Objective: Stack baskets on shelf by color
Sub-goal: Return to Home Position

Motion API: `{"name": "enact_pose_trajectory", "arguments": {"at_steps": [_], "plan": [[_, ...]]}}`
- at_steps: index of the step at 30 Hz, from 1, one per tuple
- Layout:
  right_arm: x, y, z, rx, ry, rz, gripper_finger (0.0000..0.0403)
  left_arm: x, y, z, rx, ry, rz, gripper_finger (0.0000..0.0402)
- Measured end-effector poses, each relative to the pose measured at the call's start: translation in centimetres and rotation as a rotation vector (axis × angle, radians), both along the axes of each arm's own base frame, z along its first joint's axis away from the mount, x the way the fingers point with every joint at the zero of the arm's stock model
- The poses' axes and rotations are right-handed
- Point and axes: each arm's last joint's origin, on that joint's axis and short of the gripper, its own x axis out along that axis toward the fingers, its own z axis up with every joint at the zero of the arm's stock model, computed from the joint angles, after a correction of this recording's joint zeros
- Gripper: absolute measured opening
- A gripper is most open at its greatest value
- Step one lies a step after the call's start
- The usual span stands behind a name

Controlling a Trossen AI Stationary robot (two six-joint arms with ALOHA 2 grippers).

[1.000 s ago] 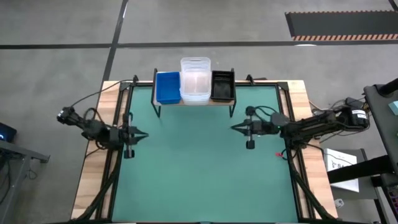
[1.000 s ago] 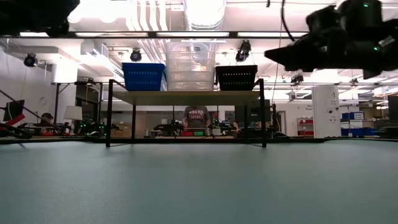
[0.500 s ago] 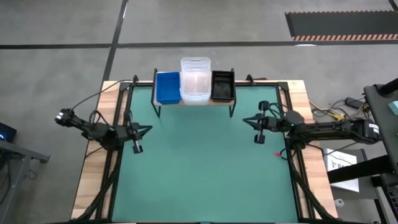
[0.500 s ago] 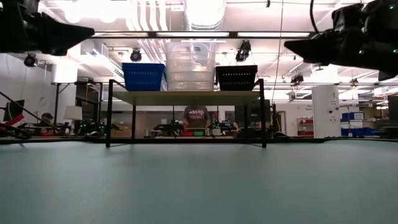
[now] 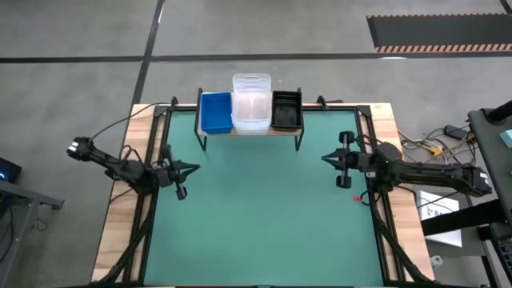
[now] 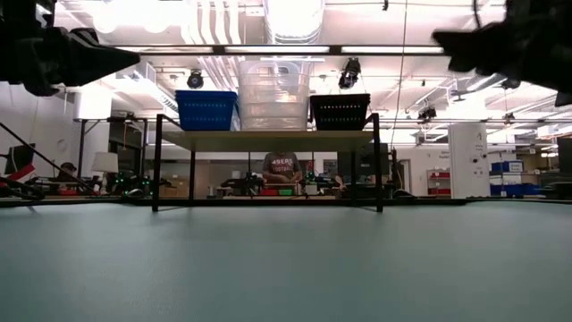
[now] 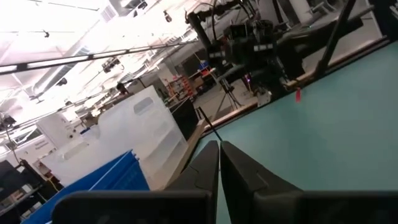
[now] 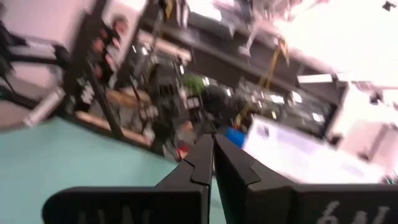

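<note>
Shelf [image 6: 268, 140]: stood at the middle of the bench's far edge, a light wooden plank on thin black metal legs, with three stacks side by side on top.
Blue baskets [image 5: 216, 112]: sat on the shelf end nearer the bench's left edge, pressed against the clear stack. How many were nested could not be told.
Clear baskets [image 5: 251, 104]: held the middle of the shelf, between the blue and the black. This stack rose higher than its two neighbours.
Black baskets [image 5: 286, 110]: sat on the shelf end nearer the bench's right edge, touching the clear stack, their mesh sides showing in the low view.
Bench [image 5: 256, 224]: had a green top with a wooden border.
Left gripper [image 5: 192, 168]: hung above the green top near the left edge, well apart from the shelf and pointing toward the middle. Its fingers [image 7: 205, 168] lay closed together with only a thin seam between them, holding nothing.
Right gripper [image 5: 326, 158]: hung above the green top near the right edge, facing the left one across the bench. Its fingers [image 8: 199, 162] were likewise pressed shut and empty.
Person [image 6: 281, 166]: sat in the room beyond the bench, seen between the shelf legs, in a grey shirt.
</note>
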Motion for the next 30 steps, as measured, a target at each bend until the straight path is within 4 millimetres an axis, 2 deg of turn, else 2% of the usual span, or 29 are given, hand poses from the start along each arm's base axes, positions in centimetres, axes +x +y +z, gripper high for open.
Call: {"name": "enact_pose_trajectory", "arguments": {"at_steps": [8, 15, 21, 30], "plan": [[-1.9, 0.8, 1.2, -0.029, -0.125, 0.081, 0.0008, 0.3, -0.1, -0.4, 0.019, 0.039, 0.0, 0.0], [-4.4, 1.7, 2.6, 0.009, -0.304, 0.208, 0.0008, 0.5, -0.2, -0.6, 0.031, 0.066, 0.0, 0.0], [-4.8, 2.0, 3.0, 0.078, -0.316, 0.337, 0.0009, 0.6, -0.3, -0.9, 0.04, 0.087, 0.002, 0.0], [-3.9, 1.7, 2.5, 0.13, -0.232, 0.332, 0.0009, 0.7, -0.3, -1.1, 0.05, 0.109, 0.002, 0.0]]}}
